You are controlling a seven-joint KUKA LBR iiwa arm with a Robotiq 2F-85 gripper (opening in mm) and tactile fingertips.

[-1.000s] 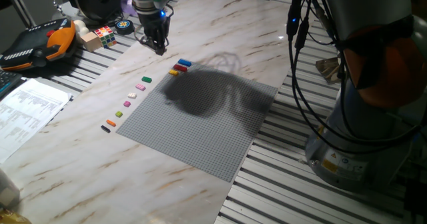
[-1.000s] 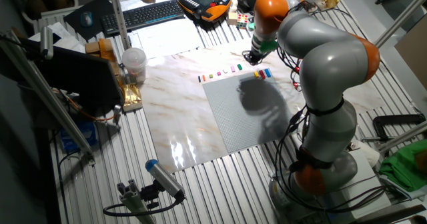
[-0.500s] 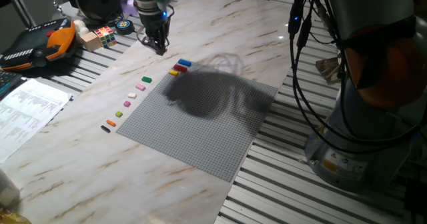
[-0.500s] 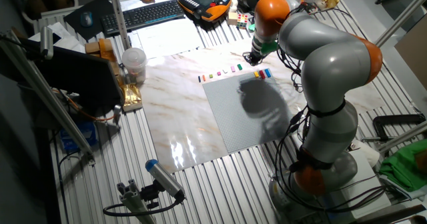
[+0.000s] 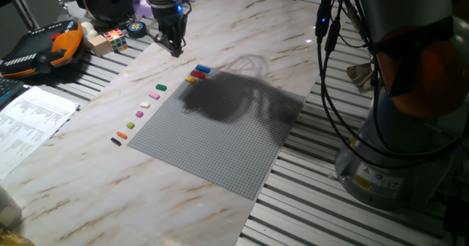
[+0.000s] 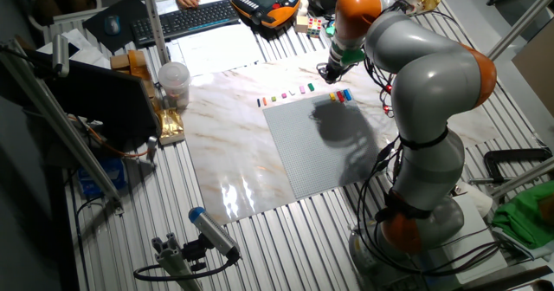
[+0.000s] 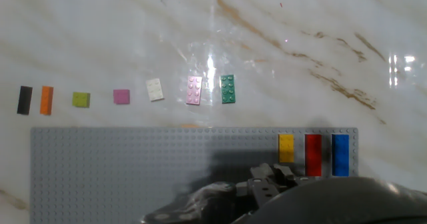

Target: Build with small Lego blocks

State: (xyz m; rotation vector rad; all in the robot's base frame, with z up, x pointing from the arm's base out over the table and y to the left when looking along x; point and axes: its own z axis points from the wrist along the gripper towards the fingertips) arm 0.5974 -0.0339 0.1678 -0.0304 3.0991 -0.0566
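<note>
Marble-patterned board is serving as the worktop (image 5: 88, 165), lying on a slatted aluminium bench. On it a large grey baseplate (image 5: 220, 132) is lying flat, partly under the arm's shadow.

The small Lego blocks are lying in a loose row along one edge of the baseplate. In the hand view seven of them are sitting on the bare marble just beside that edge: a black block (image 7: 25, 99), an orange block (image 7: 47, 99), a yellow-green block (image 7: 81, 99), a purple-pink block (image 7: 121, 96), a white block (image 7: 155, 89), a pale pink block (image 7: 195, 90) and a green block (image 7: 228, 89). The black, orange, pale pink and green ones are lying with their long axes across the row, pointing towards the baseplate edge; the white one is turned slightly askew. Three bricks are resting on the baseplate's corner, side by side and close together: a yellow brick (image 7: 286, 148), a red brick (image 7: 313, 154) and a blue brick (image 7: 340, 155), all with long axes parallel and at right angles to the plate's edge.

The gripper (image 5: 174, 47) is hanging over the marble near that corner, fingers pointing down, apart from every block. Its jaws are shut.

Beyond the board a multicoloured puzzle cube (image 5: 115, 39) and an orange-and-black pendant (image 5: 44, 50) are lying on the slats, with a printed sheet (image 5: 33, 121) whose writing is too small to read.
</note>
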